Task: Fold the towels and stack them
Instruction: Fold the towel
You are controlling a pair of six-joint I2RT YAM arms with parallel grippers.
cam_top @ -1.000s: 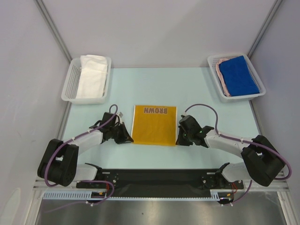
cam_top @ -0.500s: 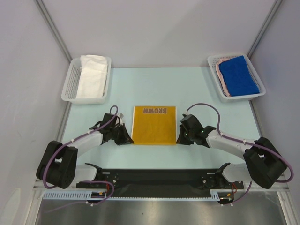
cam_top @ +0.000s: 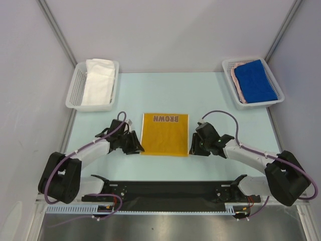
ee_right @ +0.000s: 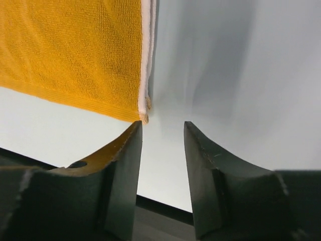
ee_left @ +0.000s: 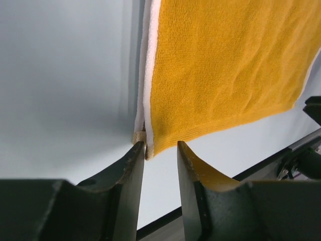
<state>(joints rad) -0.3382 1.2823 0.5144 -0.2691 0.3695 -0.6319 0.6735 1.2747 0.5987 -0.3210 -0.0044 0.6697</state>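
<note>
A yellow-orange towel (cam_top: 164,134) lies folded flat at the table's middle, with "BROWN" lettering along its far edge. My left gripper (cam_top: 135,147) sits at its near left corner. In the left wrist view the left gripper (ee_left: 160,146) is open, and the towel (ee_left: 225,65) has its corner just at the fingertips, not pinched. My right gripper (cam_top: 192,149) is at the near right corner. In the right wrist view the right gripper (ee_right: 162,125) is also open, and the towel (ee_right: 70,50) ends just past its left fingertip (ee_right: 134,131).
A white mesh basket (cam_top: 72,90) at the back left holds a white towel (cam_top: 98,80). A second basket (cam_top: 275,83) at the back right holds a blue towel (cam_top: 255,80) on top of a pinkish one (cam_top: 235,83). The black base rail (cam_top: 170,191) runs along the near edge.
Both grippers have opened and let go of the towel's near corners. The towel now rests flat, and both arms have shifted only slightly.
</note>
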